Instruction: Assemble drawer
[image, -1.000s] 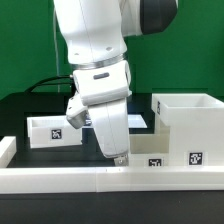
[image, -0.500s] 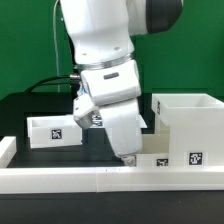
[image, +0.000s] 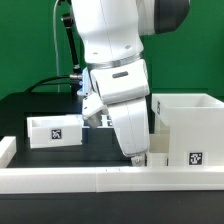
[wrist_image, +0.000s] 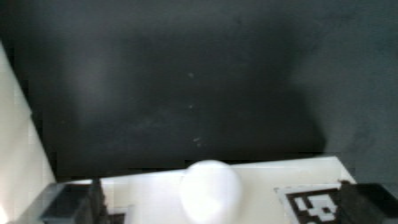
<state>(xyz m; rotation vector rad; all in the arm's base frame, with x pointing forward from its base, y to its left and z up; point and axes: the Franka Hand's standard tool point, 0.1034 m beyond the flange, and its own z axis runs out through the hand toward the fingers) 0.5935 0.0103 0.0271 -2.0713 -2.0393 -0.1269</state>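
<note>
The drawer's tall white housing (image: 186, 128) stands at the exterior view's right, with a tag on its front. One small tray (image: 55, 130) with a tag sits at the left. A second tray (image: 157, 159) lies beside the housing, mostly slid into it. The gripper points down just left of it. In the wrist view this tray (wrist_image: 151, 195) shows its white knob (wrist_image: 210, 185) and a tag (wrist_image: 331, 207). My gripper (wrist_image: 210, 214) is open, one dark finger (wrist_image: 71, 203) beside the tray, and it holds nothing.
A long low white rim wall (image: 90, 179) runs along the table's front edge. The black tabletop (wrist_image: 178, 80) lies beyond the tray. Black cables (image: 55, 85) hang behind the arm at the left.
The arm has moved a little toward the exterior view's right, staying by the second tray beside the housing. The second tray has slid farther into the housing; the left tray and the housing have not moved.
</note>
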